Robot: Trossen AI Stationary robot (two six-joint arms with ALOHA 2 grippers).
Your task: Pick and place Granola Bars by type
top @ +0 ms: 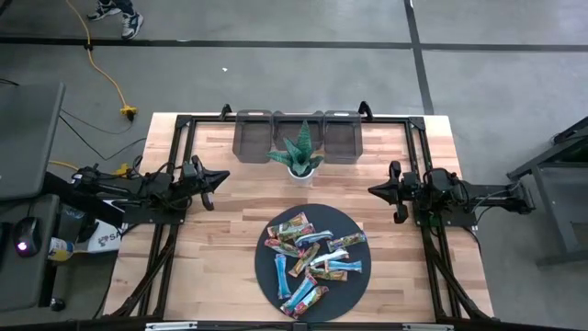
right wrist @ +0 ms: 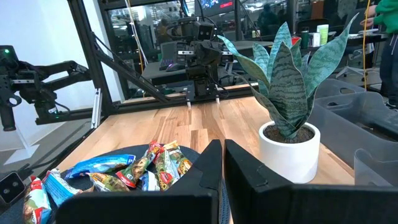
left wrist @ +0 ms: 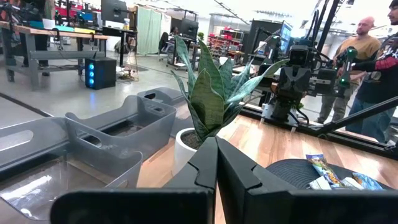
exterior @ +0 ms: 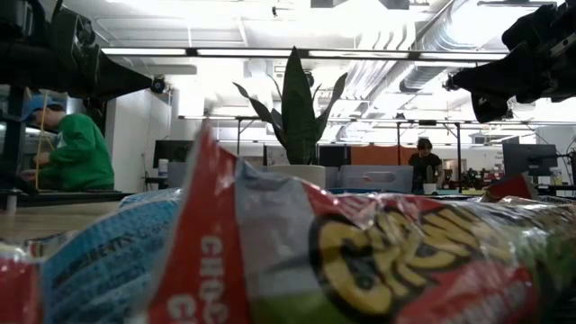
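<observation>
1. The bars [top: 310, 260] lay heaped on a round dark plate [top: 266, 276] at the near middle of the table [top: 220, 248], well apart from both grippers.
2. The left gripper [top: 219, 177] hung at the left side, jaws closed and empty, pointing toward the middle.
3. The right gripper [top: 377, 190] hung at the right side, jaws closed, empty, facing the left one.
4. The bars were flat, oblong, in shiny crinkled wrappers: blue, green, red and orange.
5. Beyond the plate stood a spiky plant [top: 299, 153] in a white pot [right wrist: 288, 154].
6. Three clear grey plastic bins [top: 298, 131] lined the far edge.
7. The table was pale wood planks.
</observation>
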